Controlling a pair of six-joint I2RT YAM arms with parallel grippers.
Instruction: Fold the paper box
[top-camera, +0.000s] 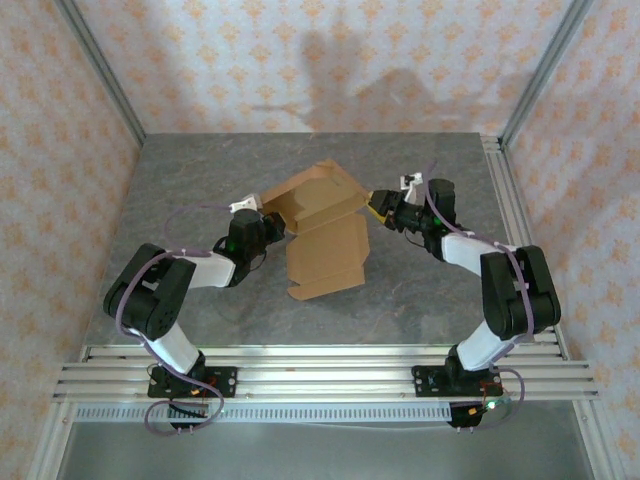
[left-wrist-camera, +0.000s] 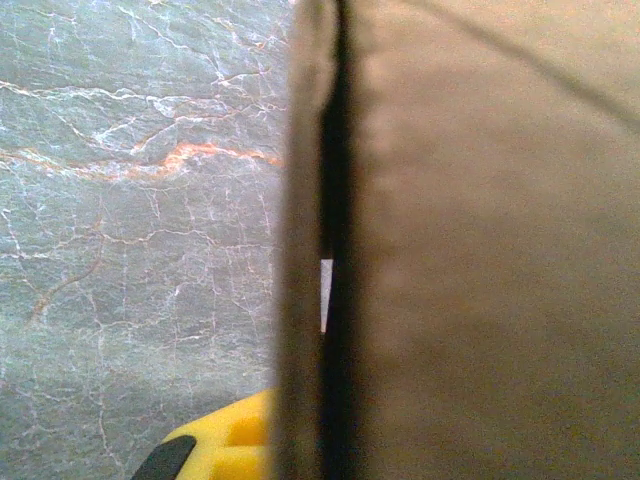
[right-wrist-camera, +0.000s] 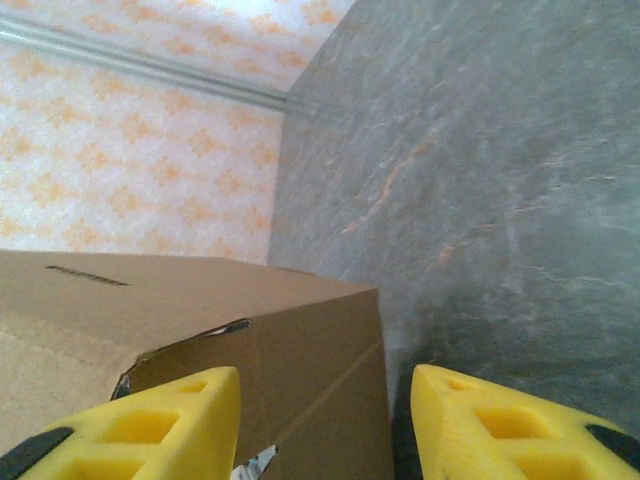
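Note:
The paper box (top-camera: 325, 240) is brown cardboard, partly folded, in the middle of the grey table, with a raised far section and a flatter panel toward me. My left gripper (top-camera: 272, 222) sits at the box's left edge, shut on an upright cardboard wall. In the left wrist view that wall (left-wrist-camera: 480, 250) stands edge-on very close, and one yellow finger (left-wrist-camera: 215, 445) shows beside it. My right gripper (top-camera: 377, 205) is at the box's right edge. In the right wrist view it (right-wrist-camera: 325, 385) is open, a box corner (right-wrist-camera: 320, 340) between its fingers with a gap on the right.
The marbled grey table (top-camera: 430, 300) has bare room around the box. Patterned walls with metal corner posts (top-camera: 100, 70) enclose the back and sides. Aluminium rails (top-camera: 320, 375) run along the near edge under the arm bases.

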